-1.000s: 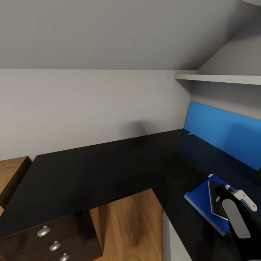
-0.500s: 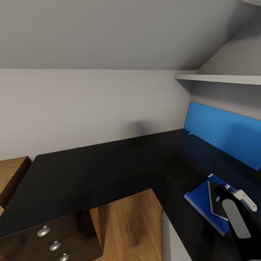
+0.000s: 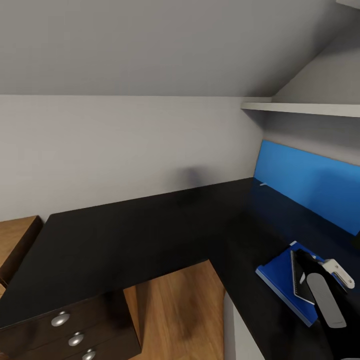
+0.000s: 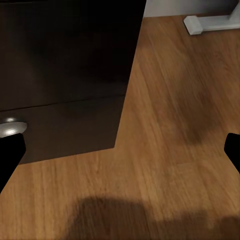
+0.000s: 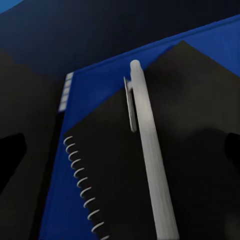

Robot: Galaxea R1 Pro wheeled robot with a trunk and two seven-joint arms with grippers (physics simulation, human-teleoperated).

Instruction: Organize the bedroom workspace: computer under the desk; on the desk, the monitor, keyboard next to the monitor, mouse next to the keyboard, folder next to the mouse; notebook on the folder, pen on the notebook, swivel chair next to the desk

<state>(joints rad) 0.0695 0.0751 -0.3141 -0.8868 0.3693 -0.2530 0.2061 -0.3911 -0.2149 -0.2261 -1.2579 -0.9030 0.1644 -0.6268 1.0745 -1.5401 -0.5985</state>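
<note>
The blue folder lies on the right wing of the black desk, near the blue back panel. On the folder rests the dark spiral notebook, and the white pen lies flat along the notebook. My right gripper hovers just above them, open; in the right wrist view its fingers stand wide apart on either side of the pen, touching nothing. My left gripper is open and empty, low over the wood floor beside the drawer unit.
A white wall shelf juts out above the back panel. The drawer unit with silver knobs stands under the desk's left wing. A white desk foot rests on the plank floor.
The folder and notebook have shifted slightly to the right under my right gripper. The desk and camera have stayed put.
</note>
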